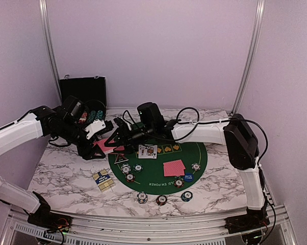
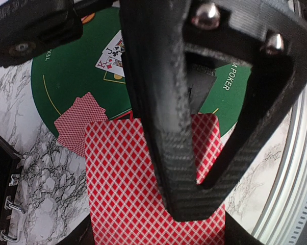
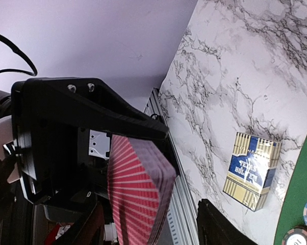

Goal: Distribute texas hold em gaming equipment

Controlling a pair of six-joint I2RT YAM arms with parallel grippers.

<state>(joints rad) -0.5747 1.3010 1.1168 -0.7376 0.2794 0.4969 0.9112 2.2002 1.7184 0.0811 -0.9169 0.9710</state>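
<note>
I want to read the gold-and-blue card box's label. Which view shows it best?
Right wrist: the card box lies close and large, lettering partly readable. Top external shows the card box small and far; left wrist does not show it.

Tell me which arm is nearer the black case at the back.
Left. The left arm, holding a card deck, passes just in front of the black case; the right arm reaches in from the right, over the green mat.

Pretty soft, even light with a lilac cast, just faint shadows on the desk (image 1: 220,189). Wrist views warp fisheye-style at the edges, otherwise decently sharp.
</note>
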